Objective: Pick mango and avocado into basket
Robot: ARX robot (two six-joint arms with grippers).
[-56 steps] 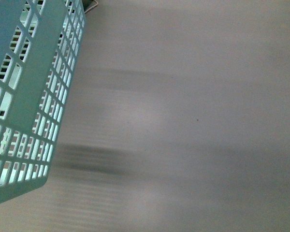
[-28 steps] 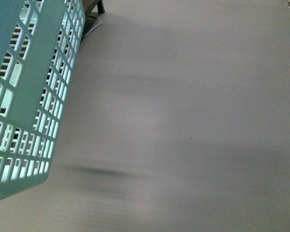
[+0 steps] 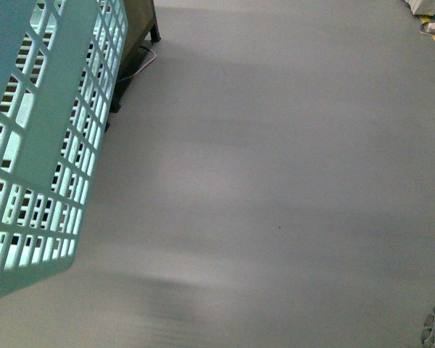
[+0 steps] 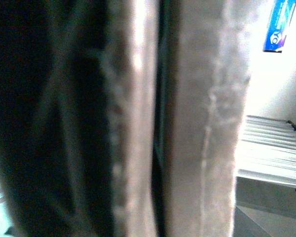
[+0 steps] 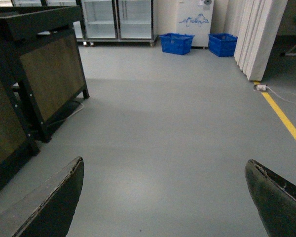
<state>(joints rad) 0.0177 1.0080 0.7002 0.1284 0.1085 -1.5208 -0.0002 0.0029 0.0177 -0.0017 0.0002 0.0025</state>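
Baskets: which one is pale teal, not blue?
The slotted basket close in the front view. One crate and its neighbour, far off in the right wrist view, are blue.

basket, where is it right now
In the front view the basket fills the left edge, tilted over the grey floor, beside the dark stand.

The basket (image 3: 47,145) is light teal plastic, smooth, with a dull sheen on its slotted wall. The floor (image 3: 290,167) is grey and smooth, matt with a faint soft shine. On the right gripper (image 5: 164,163) the fingers (image 5: 52,207) are dark and matt, their edges scuffed and chipped pale. The stand (image 5: 49,74) has a matt black frame and brown panels that look like wood. The crates (image 5: 176,43) are blue plastic. Up close in the left wrist view, blurred brownish-grey strips (image 4: 197,123) look worn and matt.
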